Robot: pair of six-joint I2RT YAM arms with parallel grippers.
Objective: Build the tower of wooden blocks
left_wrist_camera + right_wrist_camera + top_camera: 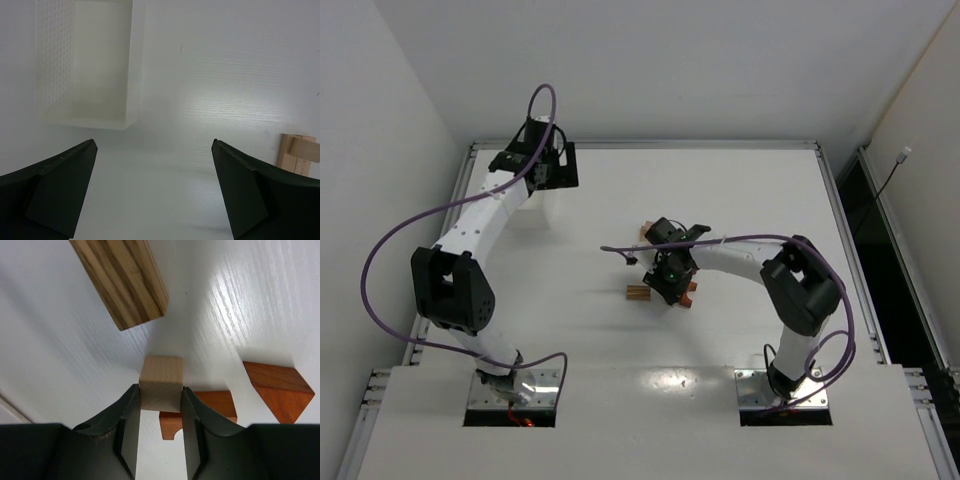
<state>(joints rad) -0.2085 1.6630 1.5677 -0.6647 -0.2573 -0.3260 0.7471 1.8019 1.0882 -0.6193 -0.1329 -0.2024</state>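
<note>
One light tan wooden cube [161, 380], pinched flat-sided by the right gripper [159, 395], for square stacking, we judge. Nearby, loose on the white table [240, 300]: striped wooden bar [122, 280], reddish-brown wooden wedge [277, 392]. Our left gripper [154, 145] gapes wide, empty, near the white perforated tray [60, 60]. Some light tan pieces already stacked.

One white tray [52, 60], one striped wooden bar [122, 280], one tan cube [161, 382], one reddish-brown wedge [277, 390], one reddish-brown notched block [210, 405], at least two light tan pieces [297, 152].

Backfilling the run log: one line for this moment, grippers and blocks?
left gripper: open, empty, over table | right gripper: shut on tan cube | striped bar, reddish block: loose on table
</note>
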